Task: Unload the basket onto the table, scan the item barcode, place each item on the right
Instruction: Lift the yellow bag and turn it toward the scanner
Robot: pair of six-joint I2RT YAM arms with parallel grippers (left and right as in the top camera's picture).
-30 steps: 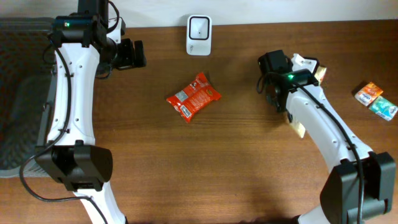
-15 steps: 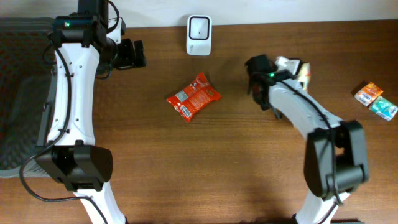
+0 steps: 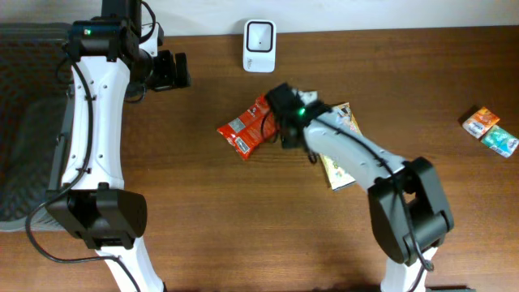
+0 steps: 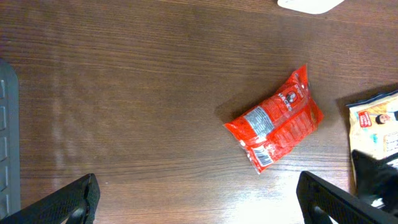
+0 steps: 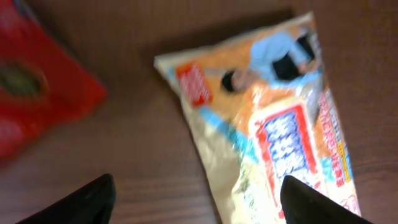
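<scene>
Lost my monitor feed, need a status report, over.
Left gripper jaws open, empty. Right gripper jaws open above yellow packet, flat on table. Nothing at scanner; red packet beside, apart.

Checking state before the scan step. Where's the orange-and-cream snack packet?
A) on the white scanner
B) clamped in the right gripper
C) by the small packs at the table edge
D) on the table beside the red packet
D: the snack packet lies on the table beside the red packet, the right gripper open over it.
</scene>
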